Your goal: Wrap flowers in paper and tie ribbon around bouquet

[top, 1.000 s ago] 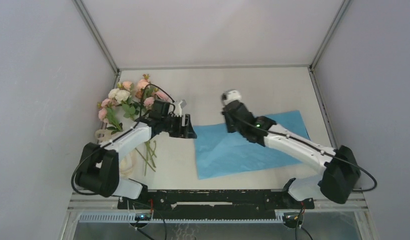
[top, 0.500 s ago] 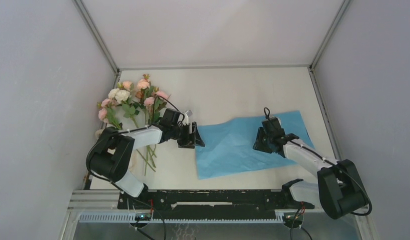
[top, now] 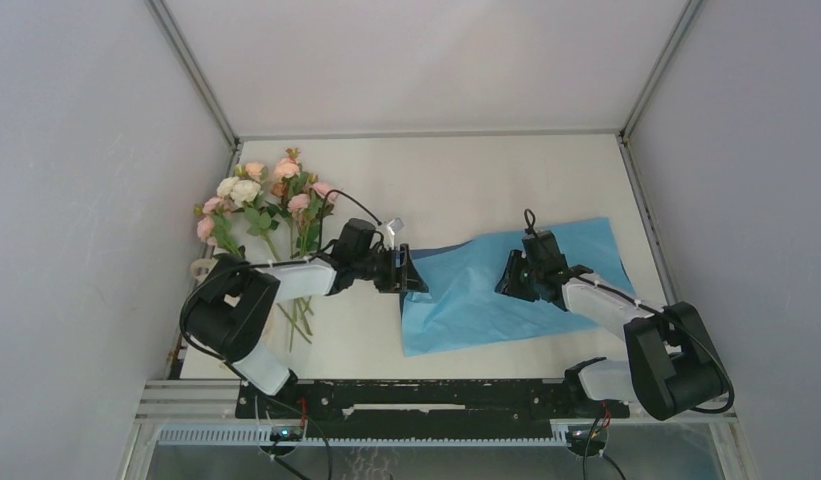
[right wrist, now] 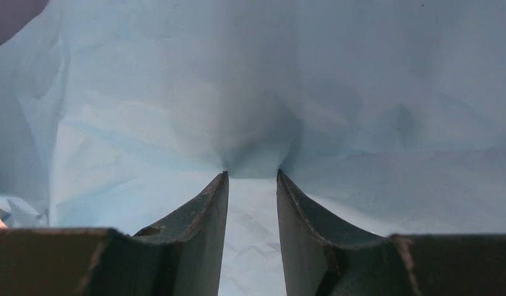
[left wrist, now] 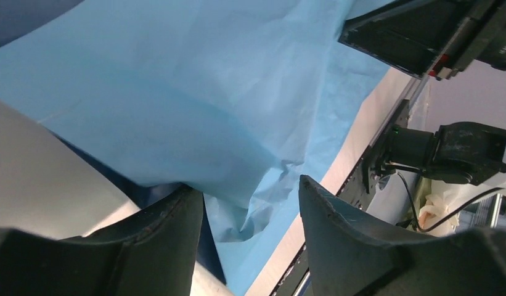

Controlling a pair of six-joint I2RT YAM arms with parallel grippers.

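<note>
2 wrist views give what the top view cannot. From above, the left pincer (top: 404, 272) only meets the left edge of the paper (top: 461, 305). Its own camera shows the 2 fingers spread wide, a crumpled bit of the raised edge in the gap, and the dark navy underside below the light blue face. The right pincer (top: 514, 280) is, from above, a dark block on the sheet. Its own camera shows the fingers a little apart, tips against a pucker in the paper; I cannot tell if they pinch it. The paper lies crinkled on the right half of the surface (top: 456, 180). Only the top view shows the flowers (top: 261, 205), pink and cream, at the far left, apart from the paper.
</note>
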